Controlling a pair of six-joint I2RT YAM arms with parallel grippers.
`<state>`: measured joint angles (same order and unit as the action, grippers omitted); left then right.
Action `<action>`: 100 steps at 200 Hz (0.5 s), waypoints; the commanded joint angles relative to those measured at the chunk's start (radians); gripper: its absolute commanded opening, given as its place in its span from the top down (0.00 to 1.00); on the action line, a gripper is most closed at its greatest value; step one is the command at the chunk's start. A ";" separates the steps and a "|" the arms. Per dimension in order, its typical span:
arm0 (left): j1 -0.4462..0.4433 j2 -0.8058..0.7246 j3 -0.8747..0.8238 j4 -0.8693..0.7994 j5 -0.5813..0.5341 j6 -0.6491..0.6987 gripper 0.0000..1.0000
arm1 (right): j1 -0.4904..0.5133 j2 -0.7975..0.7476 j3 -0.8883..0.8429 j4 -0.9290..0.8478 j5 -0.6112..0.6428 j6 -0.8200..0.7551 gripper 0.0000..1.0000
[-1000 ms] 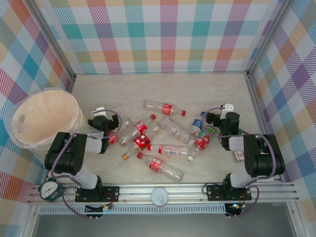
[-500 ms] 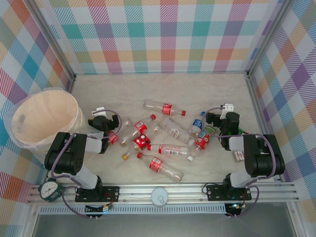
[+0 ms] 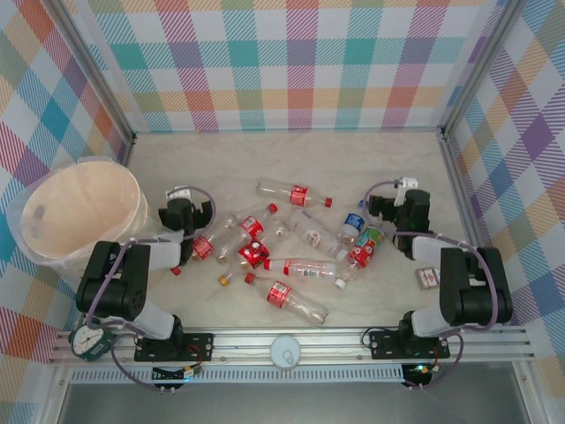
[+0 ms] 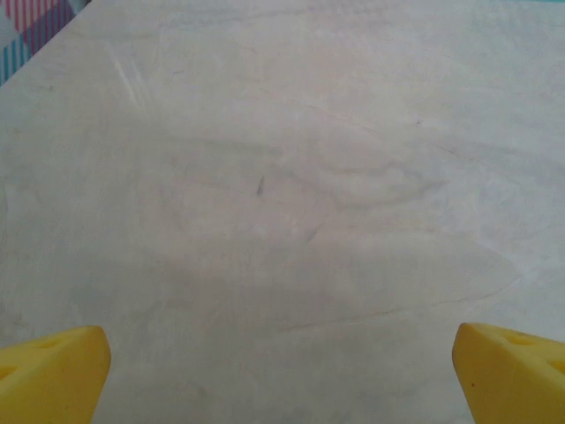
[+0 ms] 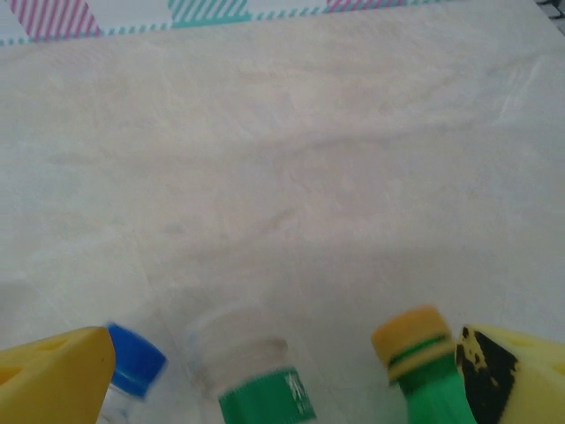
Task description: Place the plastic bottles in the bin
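Right gripper (image 5: pixel 282 375), spread wide, straddles three crowded bottles (image 5: pixel 265 402), risking a double grab; left gripper (image 4: pixel 282 371), equally spread, faces table (image 4: pixel 282 177), missing the pile.

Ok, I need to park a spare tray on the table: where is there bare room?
The far strip of the table, between the back wall and the plastic bottles, is bare from side to side. The middle is crowded with bottles, and the bin takes the left side.

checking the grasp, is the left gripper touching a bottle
Apart. In the left wrist view the left gripper is open, with bare table between and beside its fingertips.
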<state>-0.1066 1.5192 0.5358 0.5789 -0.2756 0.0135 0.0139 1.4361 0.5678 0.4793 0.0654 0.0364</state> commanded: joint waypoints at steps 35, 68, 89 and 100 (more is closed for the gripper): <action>-0.115 -0.129 0.479 -0.744 -0.038 -0.035 0.00 | -0.005 -0.131 0.485 -1.017 0.082 0.160 0.01; -0.189 -0.103 0.648 -1.051 0.059 -0.209 0.00 | -0.015 -0.055 0.629 -1.371 0.231 0.188 0.02; -0.226 -0.110 0.654 -1.111 0.175 -0.293 0.02 | -0.087 0.014 0.664 -1.422 0.203 0.183 0.07; -0.245 -0.121 0.649 -1.137 0.209 -0.328 0.02 | -0.131 0.053 0.684 -1.432 0.157 0.182 0.09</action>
<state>-0.3168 1.4052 1.1820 -0.3359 -0.1898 -0.1841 -0.0349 1.4113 1.2079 -0.7280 0.2272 0.1921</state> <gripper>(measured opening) 0.982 0.925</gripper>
